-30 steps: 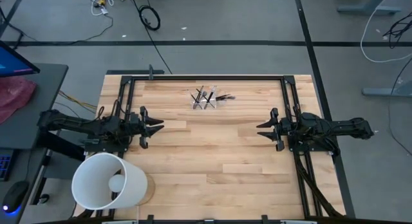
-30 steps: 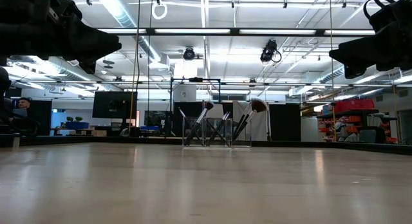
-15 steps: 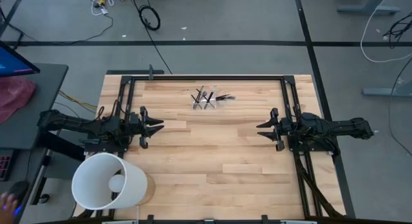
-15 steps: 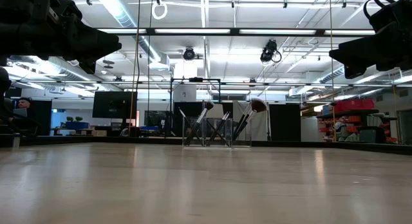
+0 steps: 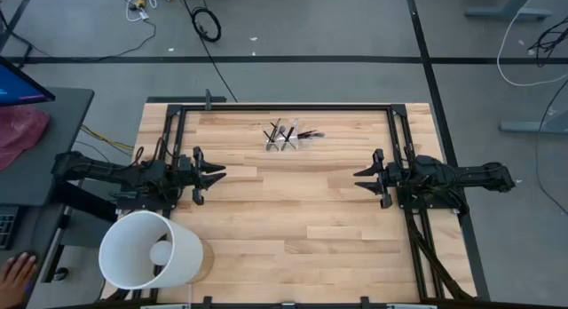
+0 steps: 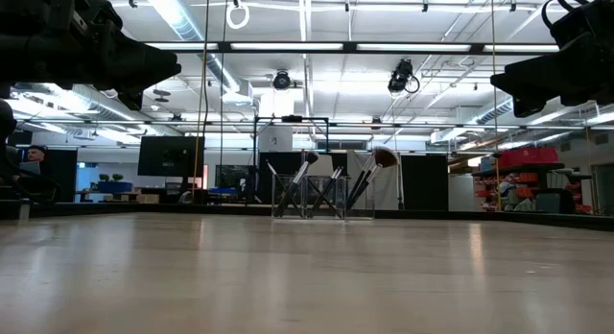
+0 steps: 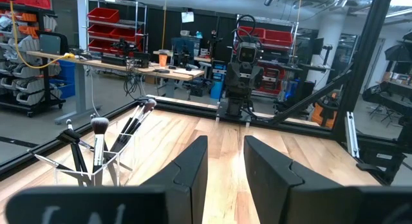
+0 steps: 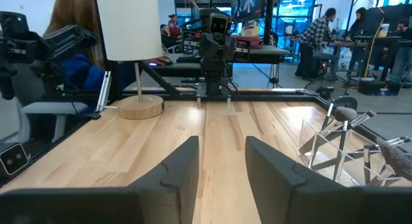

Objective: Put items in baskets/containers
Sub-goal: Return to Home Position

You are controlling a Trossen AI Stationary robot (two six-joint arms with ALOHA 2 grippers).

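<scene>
At the far left, off the desk, a person's hand is showing at the bottom edge of the high view. A lamp with a large white shade is sitting on the desk's lower-left corner in that view. Just above it in the picture, the left gripper is hovering over the desk's left side, well above the wood and pointing toward the middle, its jaws spread with bare desk showing between them. At the middle of the far edge, the clear holder is standing upright, well apart from both arms. The makeup brushes are leaning in it at mixed angles, bristles up. On the right side, the right gripper is hanging raised, facing the left one, its jaws likewise spread and holding nothing.
</scene>
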